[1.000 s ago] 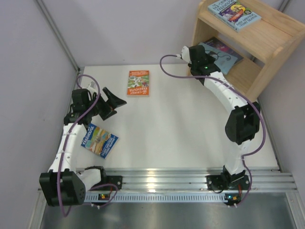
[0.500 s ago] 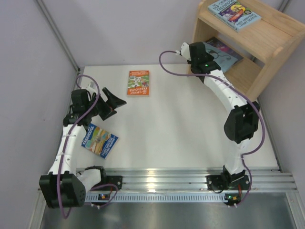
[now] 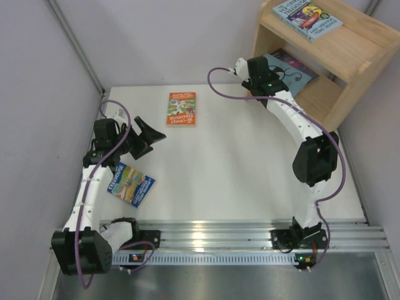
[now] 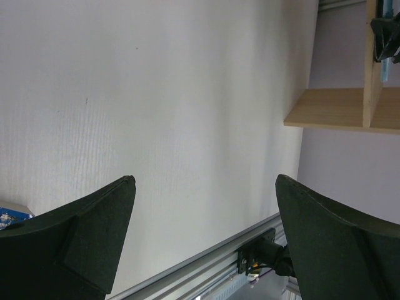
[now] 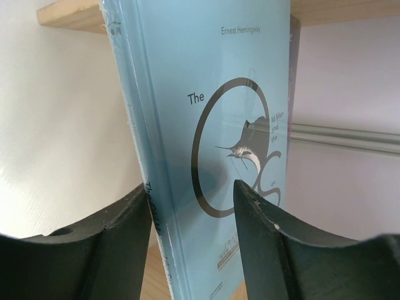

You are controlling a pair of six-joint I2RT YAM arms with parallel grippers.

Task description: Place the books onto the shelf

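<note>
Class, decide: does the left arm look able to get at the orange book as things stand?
Probably yes: the left gripper is open and near the orange book, with nothing on the table between them.

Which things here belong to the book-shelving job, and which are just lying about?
Job:
- orange paperback
- colourful blue illustrated paperback on the table
- second colourful paperback on the shelf top
- light-blue paperback with black drawing
- dark purple book beneath it
- light wooden two-tier shelf

Just there:
- purple cables
- aluminium rail
</note>
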